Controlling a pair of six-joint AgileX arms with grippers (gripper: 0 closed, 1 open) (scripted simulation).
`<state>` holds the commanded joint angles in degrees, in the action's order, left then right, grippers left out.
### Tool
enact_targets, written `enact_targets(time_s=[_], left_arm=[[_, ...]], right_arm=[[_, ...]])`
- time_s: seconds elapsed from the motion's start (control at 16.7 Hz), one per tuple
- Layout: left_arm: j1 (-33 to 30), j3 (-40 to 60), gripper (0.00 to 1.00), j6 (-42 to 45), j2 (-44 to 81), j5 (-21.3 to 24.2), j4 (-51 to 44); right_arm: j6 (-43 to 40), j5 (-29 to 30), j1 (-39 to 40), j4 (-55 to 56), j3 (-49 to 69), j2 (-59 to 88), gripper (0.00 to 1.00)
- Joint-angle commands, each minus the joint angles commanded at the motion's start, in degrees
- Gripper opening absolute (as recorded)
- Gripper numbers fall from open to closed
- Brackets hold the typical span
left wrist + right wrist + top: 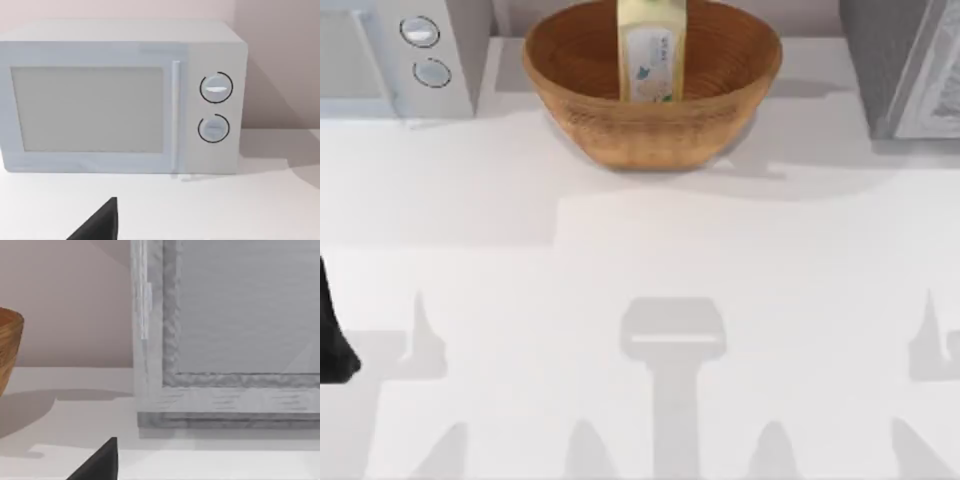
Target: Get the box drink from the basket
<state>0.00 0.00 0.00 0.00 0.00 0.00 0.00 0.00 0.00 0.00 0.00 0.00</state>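
Whether either gripper is open or closed I cannot tell. The left arm (335, 340) is sitting parked at the table's (640, 300) left edge. The box drink (652, 50) is standing upright inside the basket (650, 125), between the microwave (120, 100) and a grey cabinet (240, 340).

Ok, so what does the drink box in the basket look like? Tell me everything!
The box drink is a small pale-yellow carton with a white label showing a bit of green and blue. It stands upright inside the basket, a round, tan woven bowl with ringed ridges, near its far side. Its top runs out of the top view. Nothing but the basket touches it.
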Motion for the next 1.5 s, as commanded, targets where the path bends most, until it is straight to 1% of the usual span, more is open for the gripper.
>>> enact_targets(time_s=[0.18,0.3,0.54,0.84,1.5], left_arm=[[-0.2,0.2,1.0,-0.1,0.6,-0.2,0.1],[-1.0,1.4,1.0,-0.3,3.4,-1.0,0.9],[-4.7,7.8,1.0,-0.7,15.5,-4.4,5.6],[-11.9,21.6,1.0,-0.7,39.1,-11.3,15.9],[-30.4,58.1,1.0,0.5,100.1,-28.4,43.6]], right_arm=[[0.0,0.0,0.0,0.0,0.0,0.0,1.0],[0.0,0.0,0.0,0.0,0.0,0.0,1.0],[0.0,0.0,0.0,0.0,0.0,0.0,1.0],[0.0,0.0,0.0,0.0,0.0,0.0,1.0],[0.0,0.0,0.0,0.0,0.0,0.0,1.0]])
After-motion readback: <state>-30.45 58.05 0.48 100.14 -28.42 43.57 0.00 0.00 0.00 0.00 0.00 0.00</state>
